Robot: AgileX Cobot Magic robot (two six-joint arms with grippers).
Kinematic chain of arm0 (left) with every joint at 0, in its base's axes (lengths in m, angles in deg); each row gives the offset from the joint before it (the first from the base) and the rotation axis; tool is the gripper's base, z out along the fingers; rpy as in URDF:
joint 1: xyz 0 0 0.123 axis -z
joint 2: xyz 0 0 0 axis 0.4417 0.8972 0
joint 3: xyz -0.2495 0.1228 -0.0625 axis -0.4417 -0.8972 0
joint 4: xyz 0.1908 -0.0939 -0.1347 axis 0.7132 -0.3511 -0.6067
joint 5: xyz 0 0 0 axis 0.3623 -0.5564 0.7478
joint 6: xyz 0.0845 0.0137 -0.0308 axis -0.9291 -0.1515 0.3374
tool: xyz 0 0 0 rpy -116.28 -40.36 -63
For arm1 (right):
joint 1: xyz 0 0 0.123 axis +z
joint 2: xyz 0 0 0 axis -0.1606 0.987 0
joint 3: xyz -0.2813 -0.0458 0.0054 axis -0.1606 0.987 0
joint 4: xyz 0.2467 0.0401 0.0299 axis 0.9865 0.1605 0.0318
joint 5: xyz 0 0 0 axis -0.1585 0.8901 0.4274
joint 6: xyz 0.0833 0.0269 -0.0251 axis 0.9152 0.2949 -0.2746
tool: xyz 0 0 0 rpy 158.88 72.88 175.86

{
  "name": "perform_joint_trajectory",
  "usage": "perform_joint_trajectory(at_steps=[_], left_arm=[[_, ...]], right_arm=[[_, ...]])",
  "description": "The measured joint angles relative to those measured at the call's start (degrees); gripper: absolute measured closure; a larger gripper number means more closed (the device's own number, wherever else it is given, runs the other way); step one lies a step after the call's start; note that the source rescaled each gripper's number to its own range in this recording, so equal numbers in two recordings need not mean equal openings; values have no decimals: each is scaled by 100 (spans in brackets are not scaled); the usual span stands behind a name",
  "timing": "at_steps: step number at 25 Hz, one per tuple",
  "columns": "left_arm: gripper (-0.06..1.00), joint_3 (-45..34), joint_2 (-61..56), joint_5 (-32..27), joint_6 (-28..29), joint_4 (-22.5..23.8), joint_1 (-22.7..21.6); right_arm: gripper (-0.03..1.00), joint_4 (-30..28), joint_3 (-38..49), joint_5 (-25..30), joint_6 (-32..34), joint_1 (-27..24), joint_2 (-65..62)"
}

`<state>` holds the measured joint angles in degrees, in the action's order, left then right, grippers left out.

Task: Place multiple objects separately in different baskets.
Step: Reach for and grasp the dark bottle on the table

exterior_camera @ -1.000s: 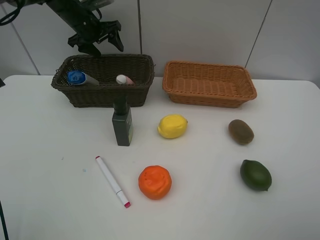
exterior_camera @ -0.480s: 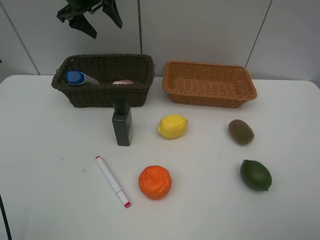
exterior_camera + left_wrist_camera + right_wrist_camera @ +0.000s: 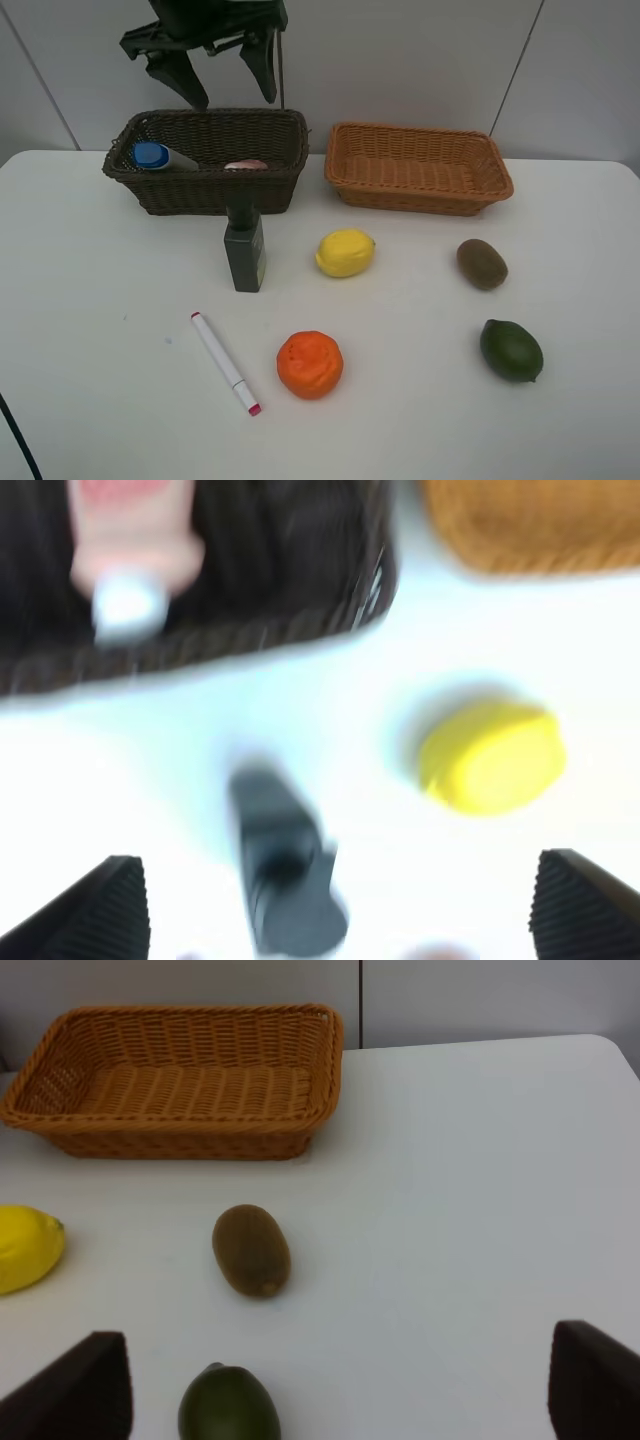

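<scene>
Bottles lie inside the deep dark brown rectangular wicker basket at the far-left corner of the white bench: a blue-capped cream spray bottle toward its left end and a small pink bottle nearer its right end. The shallower orange-tan rectangular wicker basket stands just beside it along the far edge. Just in front of the dark basket a dark green pump bottle stands upright, with the yellow lemon to its right. Toward the near edge lie the white pink-tipped marker and the round orange. The brown kiwi and green lime lie toward the right edge. The left gripper hangs above the dark basket, its fingers spread apart. The right gripper, seen only from its own wrist, is spread wide, with the kiwi and lime ahead of it.
</scene>
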<state>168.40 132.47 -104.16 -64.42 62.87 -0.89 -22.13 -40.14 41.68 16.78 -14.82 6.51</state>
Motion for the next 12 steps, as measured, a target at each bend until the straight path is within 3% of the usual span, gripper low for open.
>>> perform_joint_trajectory(at_steps=[6,12], left_arm=[[-5,-1160,-184,-6,392,138,714],[-5,-1245,145,-10,520,282,784]], right_arm=[[1,0,0,0,0,0,0],[1,0,0,0,0,0,0]])
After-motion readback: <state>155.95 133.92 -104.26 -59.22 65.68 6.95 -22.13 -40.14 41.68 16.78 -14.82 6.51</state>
